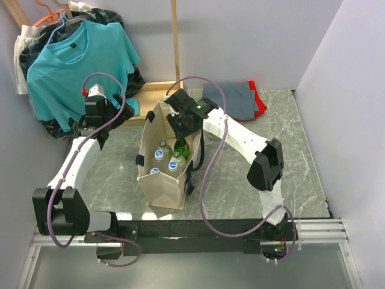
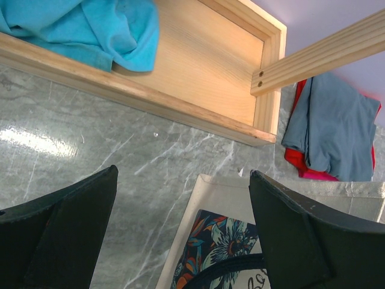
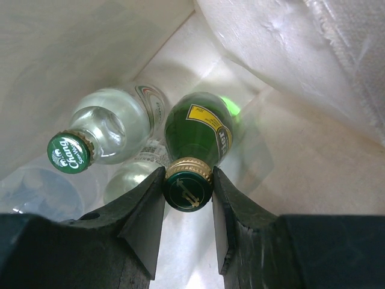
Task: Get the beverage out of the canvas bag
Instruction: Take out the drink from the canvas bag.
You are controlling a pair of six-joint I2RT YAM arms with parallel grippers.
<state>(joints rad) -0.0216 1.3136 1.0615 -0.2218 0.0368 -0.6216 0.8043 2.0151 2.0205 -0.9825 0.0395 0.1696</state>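
Right hand (image 3: 188, 191) down inside the canvas bag (image 1: 157, 183), jaws pinched tight on the capped neck of the green bottle (image 3: 201, 129), one finger on either side of the cap. Nothing else in that grip.

Green bottle upright in the bag, at the upper right of the bag's mouth in the top view. Long axis vertical, running straight down from the hand, cap uppermost, body below and toward the top of the wrist frame. Directly under the hand, so no sideways reach needed.

Just beside it, left of centre in the wrist frame: clear bottle (image 3: 114, 126) with a green cap, leaning a little, close to the green one's shoulder; touching or not, cannot tell. More clear bottles lower left in the bag's mouth in the top view.

Left hand (image 2: 183, 176) wide open and empty, above the counter (image 1: 240, 180) outside the bag, bag rim at the bottom of its frame. Farther from the beverage than the right hand.

Judgement: grasp made, lift not yet done. Calls for a straight pull up along the bottle's axis; any tilt likely to drag on the bag wall at upper right or knock the neighbour.
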